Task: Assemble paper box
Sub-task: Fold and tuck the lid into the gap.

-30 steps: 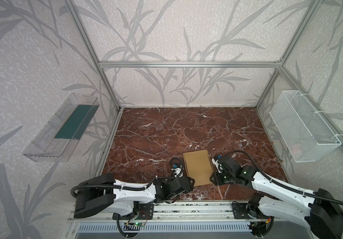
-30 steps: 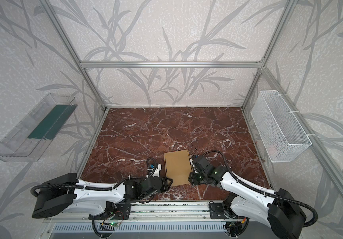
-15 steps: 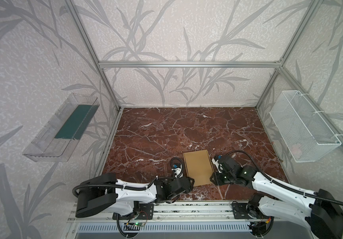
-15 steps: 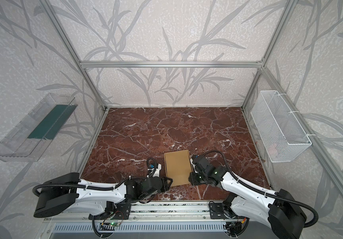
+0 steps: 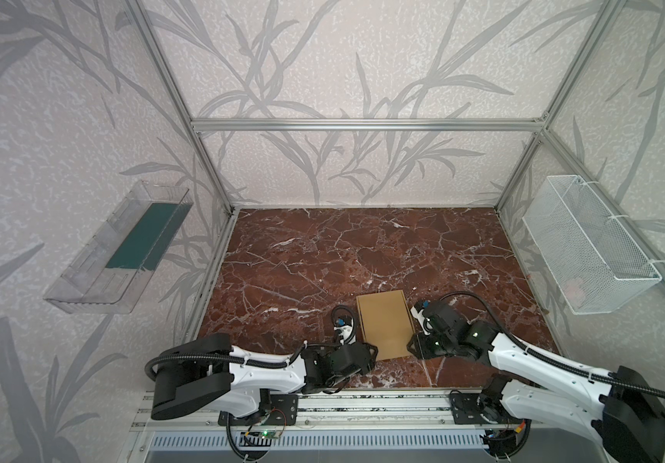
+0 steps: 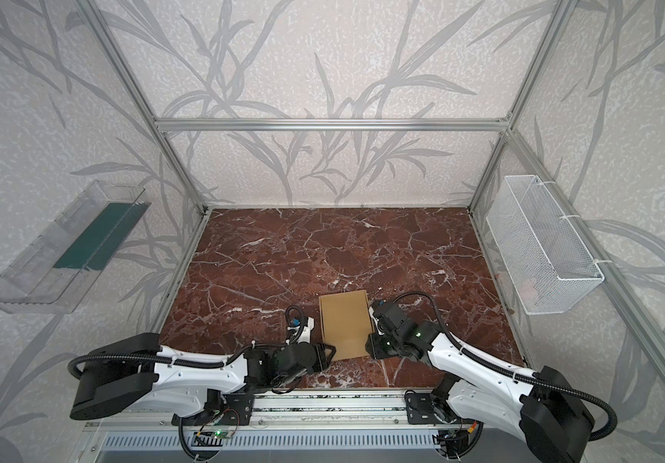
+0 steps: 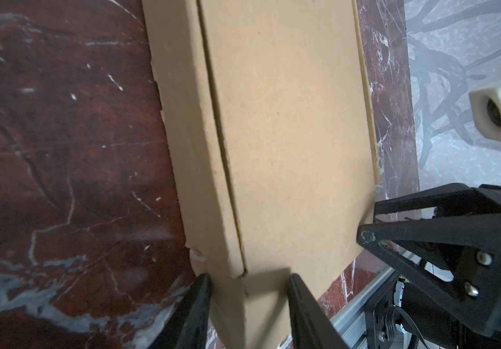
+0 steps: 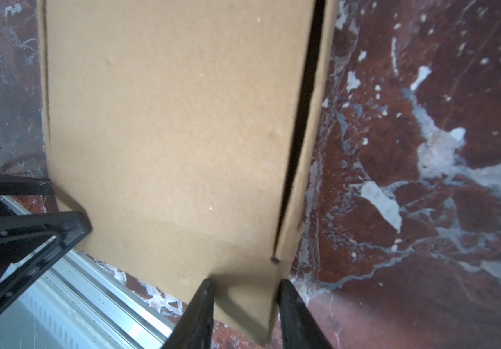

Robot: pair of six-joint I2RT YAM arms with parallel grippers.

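Fingers of the left gripper [image 7: 249, 276] have narrowed slightly around the near-left corner of the paper box [image 5: 385, 324]; clamped or not, I cannot tell. The right gripper [image 8: 247, 281] pinches its near-right corner, by the desk's [image 5: 323, 248] front edge.

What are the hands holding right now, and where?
Cannot tell: left hand and right hand each straddle a near corner of the cardboard box; clamping isn't visible.
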